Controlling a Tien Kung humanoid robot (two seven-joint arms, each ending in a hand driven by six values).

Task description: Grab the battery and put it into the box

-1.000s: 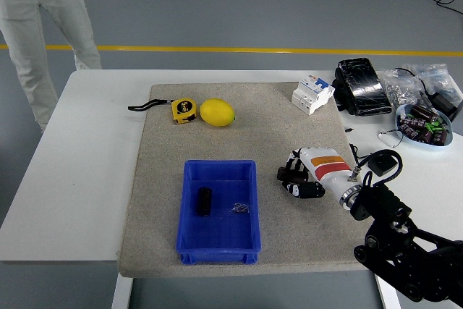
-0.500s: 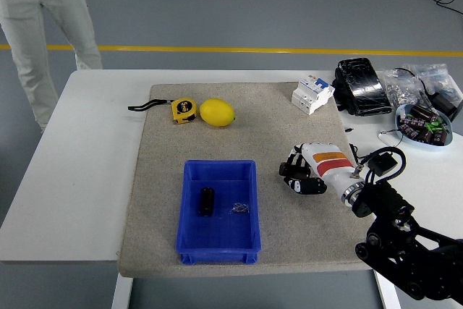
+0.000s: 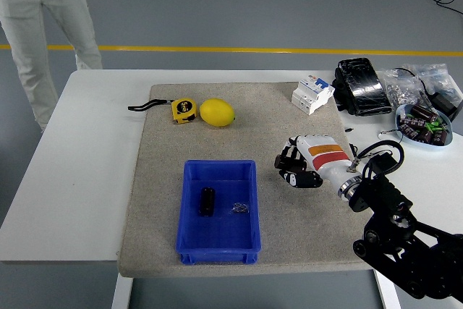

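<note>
Grey floor (image 3: pixel 217 5), yellow line (image 3: pixel 253 51)

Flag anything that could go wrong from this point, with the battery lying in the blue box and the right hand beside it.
1. The right hand hovers with curled fingers close to the blue box; a sideways swing might clip its right rim and shift it.
2. The battery lies loose on the box floor near a small metal piece, so a bump could roll it.
3. Pulling back to the right, the arm passes near the cable and the bowl of parts, which could snag.

Black jointed right arm (image 3: pixel 405 247), white hand (image 3: pixel 311 163) (orange-red band), black fingers (image 3: pixel 289 168), looped cable.
</note>
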